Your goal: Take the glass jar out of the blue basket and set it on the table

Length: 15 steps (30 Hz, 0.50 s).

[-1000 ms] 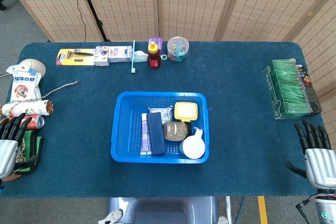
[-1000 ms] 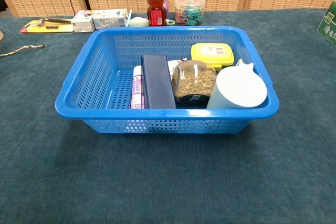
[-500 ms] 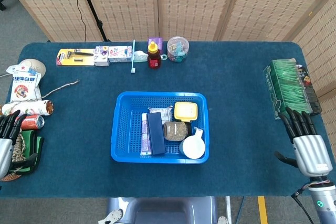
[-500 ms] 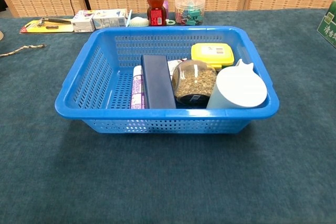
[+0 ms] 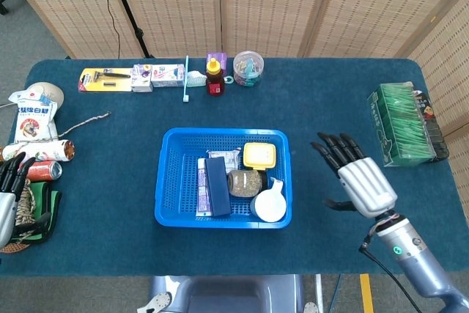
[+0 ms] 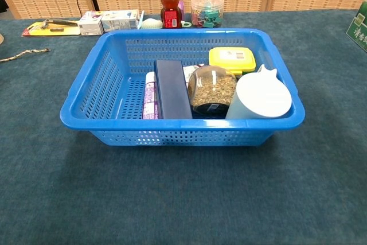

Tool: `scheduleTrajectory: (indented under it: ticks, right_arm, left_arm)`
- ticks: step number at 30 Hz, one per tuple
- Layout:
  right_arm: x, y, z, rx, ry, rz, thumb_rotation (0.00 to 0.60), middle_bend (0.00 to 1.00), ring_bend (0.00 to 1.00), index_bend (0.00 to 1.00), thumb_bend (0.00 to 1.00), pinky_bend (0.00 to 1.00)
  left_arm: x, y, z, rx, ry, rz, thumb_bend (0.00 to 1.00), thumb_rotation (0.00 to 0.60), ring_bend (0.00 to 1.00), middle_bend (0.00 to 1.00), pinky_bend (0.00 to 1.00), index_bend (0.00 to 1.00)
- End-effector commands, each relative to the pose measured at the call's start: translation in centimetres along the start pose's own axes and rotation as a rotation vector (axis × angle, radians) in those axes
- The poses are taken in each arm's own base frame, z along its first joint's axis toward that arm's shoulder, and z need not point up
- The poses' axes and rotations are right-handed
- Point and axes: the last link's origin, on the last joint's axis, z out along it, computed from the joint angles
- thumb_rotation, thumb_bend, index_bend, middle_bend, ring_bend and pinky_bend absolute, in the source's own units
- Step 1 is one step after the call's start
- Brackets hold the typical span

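Head view shows the glass jar (image 5: 245, 182) lying inside the blue basket (image 5: 176, 181) at mid-counter, between a dark blue box (image 5: 217, 186) and a white cup (image 5: 270, 204), with a yellow lidded container (image 5: 259, 155) just behind it. To the basket's right the right hand (image 5: 357, 179) hovers above the counter (image 5: 110, 152), fingers (image 5: 333, 150) spread wide, holding nothing. At the far left edge the left hand (image 5: 7, 196) is partly cut off, fingers apart and empty, beside a can (image 5: 45, 171).

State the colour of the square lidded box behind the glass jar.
Yellow square lidded box; clearest in the chest view.
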Motion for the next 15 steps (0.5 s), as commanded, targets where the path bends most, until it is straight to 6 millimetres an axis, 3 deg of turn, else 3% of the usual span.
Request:
scheduleTrajectory:
  ticks: [1,12,15]
  right_arm:
    - [0.1,-2.7,2.3,0.057,-0.042,0.015,0.600,0.00,0.00,0.00,0.00,0.00]
    - [-2.4,-7.5,8.4,0.102,-0.180,0.001,0.600,0.00,0.00,0.00,0.00,0.00]
    - [-3.1,-8.6,9.1,0.094,-0.212,-0.014,0.600,0.00,0.00,0.00,0.00,0.00]
  left_arm:
    - [-0.1,-0.1,0.3,0.005,-0.010,0.006,0.02,0.600,0.00,0.00,0.00,0.00]
    - [0.5,0.3,-0.1,0.007,0.013,0.009,0.02,0.600,0.00,0.00,0.00,0.00]
    - [0.7,0.4,-0.4,0.005,0.020,-0.002,0.02,0.600,0.00,0.00,0.00,0.00]
